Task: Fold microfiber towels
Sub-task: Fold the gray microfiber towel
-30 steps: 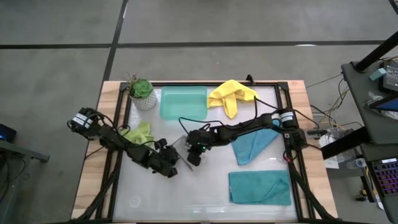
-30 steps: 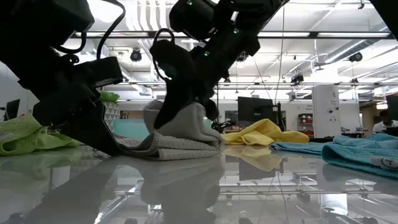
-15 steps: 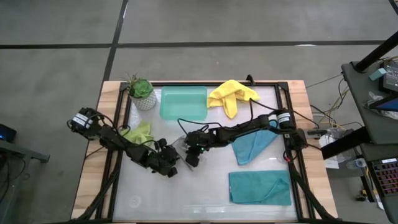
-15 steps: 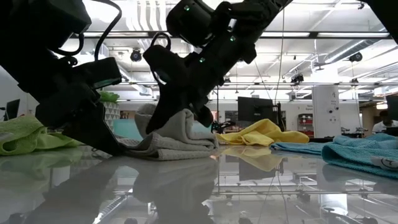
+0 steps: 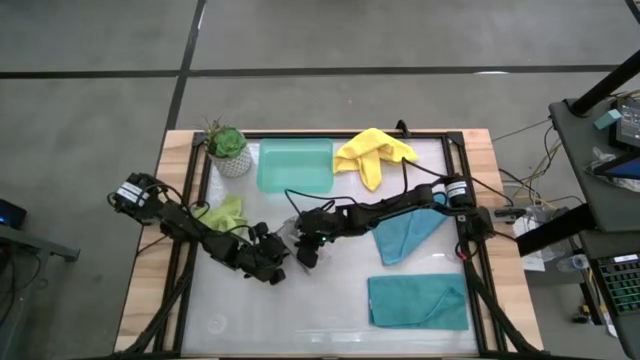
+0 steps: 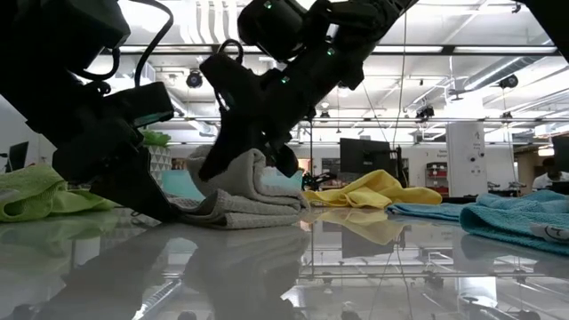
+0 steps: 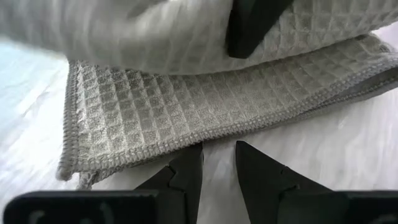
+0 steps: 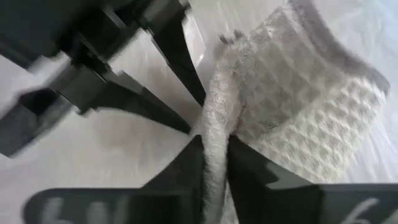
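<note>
The grey towel (image 5: pixel 288 233) lies half folded in the middle of the table, its lower layer flat on the top and its upper part raised in a hump (image 6: pixel 249 178). My right gripper (image 8: pixel 214 148) reaches in from the table's right and is shut on that raised part. My left gripper (image 7: pixel 219 152) comes from the left, slanting down, its fingers a little apart with bare table between them, their tips at the lower layer's hem. A lime green towel (image 5: pixel 225 212), a yellow one (image 5: pixel 372 152) and two teal ones (image 5: pixel 405 235) (image 5: pixel 418 302) lie apart. My right gripper pinches a bunched ridge of the grey towel (image 8: pixel 217 118) between its two fingers; the cloth fills the gap. The fingers slant down from the table's right. The ridge stands lifted, and the rest of the towel (image 8: pixel 305 118) lies on the layer below. My left gripper's fingertips (image 7: pixel 193 158) stand right at the hem of the lower layer (image 7: pixel 143 158); whether they touch it, I cannot tell.
A mint-green tray (image 5: pixel 295 165) and a small potted plant (image 5: pixel 227 148) stand at the far edge. The folded teal towel lies near the right front corner. The black frame (image 5: pixel 470 200) rims the table. Bare tabletop (image 5: pixel 300 310) lies in front of the grippers.
My right gripper has tipped and shifted slightly toward the table's left, carrying the raised part of the grey towel over the lower layer toward my left gripper. The hump sits lower and farther left than before. The lower layer has stayed flat.
</note>
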Tool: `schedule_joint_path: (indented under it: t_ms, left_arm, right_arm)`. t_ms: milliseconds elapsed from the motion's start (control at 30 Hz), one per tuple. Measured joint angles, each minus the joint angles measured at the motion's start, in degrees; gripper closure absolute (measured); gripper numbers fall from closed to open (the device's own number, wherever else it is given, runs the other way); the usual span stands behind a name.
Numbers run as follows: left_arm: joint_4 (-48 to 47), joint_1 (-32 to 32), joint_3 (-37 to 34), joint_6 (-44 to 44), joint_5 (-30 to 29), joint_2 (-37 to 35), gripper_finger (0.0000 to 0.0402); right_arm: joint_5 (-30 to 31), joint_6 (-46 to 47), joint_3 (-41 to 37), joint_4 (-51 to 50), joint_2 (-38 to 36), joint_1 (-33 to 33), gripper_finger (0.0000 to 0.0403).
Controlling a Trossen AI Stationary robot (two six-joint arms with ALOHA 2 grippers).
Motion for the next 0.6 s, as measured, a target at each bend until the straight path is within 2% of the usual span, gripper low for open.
schedule_joint_path:
  t_ms: [200, 400, 600]
  left_arm:
    - [0.05, 0.00, -0.02, -0.04, 0.00, 0.02, 0.0318]
    - [-0.21, 0.02, 0.14, -0.07, 0.21, -0.24, 0.0318]
    - [-1.12, 0.00, 0.05, -0.07, 7.70, -4.48, 0.0318]
  right_arm:
    - [-0.02, -0.07, 0.00, 0.77, 0.00, 0.00, 0.0272]
    - [-1.56, -0.66, 0.00, 0.77, -0.07, -0.02, 0.0235]
    - [-6.03, -3.63, 0.00, -0.53, -2.48, -0.02, 0.0226]
